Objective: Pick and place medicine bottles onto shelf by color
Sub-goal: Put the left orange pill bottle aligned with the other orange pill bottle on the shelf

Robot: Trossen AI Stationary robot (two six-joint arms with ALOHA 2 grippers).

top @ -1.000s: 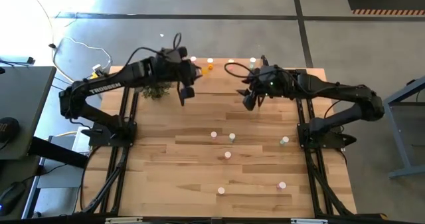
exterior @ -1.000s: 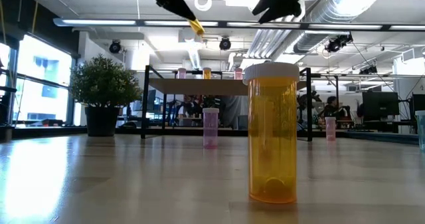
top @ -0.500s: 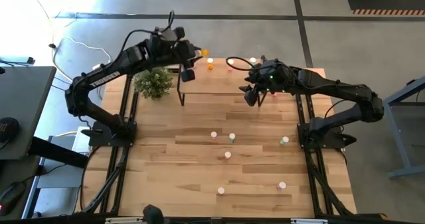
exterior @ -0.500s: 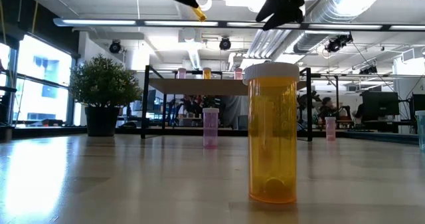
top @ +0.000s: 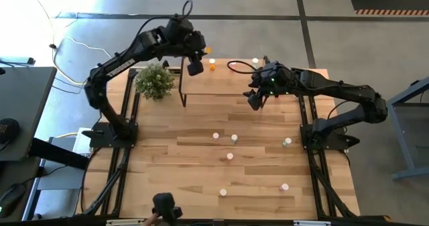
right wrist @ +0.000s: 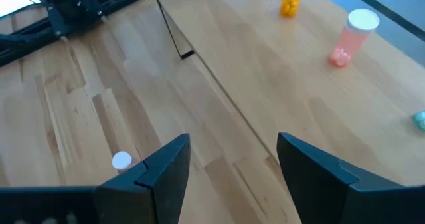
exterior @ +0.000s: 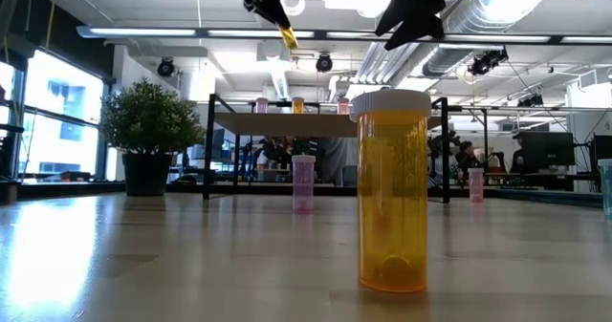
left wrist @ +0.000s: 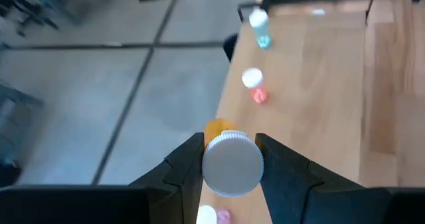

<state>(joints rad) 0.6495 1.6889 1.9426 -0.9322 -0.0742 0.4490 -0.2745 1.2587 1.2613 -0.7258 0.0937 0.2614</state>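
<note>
Left gripper [left wrist: 229, 159] clamped on an orange bottle [left wrist: 231, 163], now up over the shelf's [top: 221, 85] far edge.

My left fingers [left wrist: 188, 164] pinch the bottle by its white cap. A second ago I hung over the plant [top: 154, 80]; since then I've swung toward the back of the shelf, and the plant is uncovered from above. Low view: the bottle hangs tilted from my gripper [exterior: 283, 31], high above the shelf top [exterior: 325, 121]. Four bottles stand on the shelf: pink [exterior: 262, 104], orange [exterior: 298, 104], pink [exterior: 343, 104], teal. Right gripper [right wrist: 229, 161] gapes empty above the shelf's right end, barely shifted. Remaining bottles are scattered on the table [top: 167, 165], unmoved; a big orange one [exterior: 391, 193] stands nearest the low camera.
</note>
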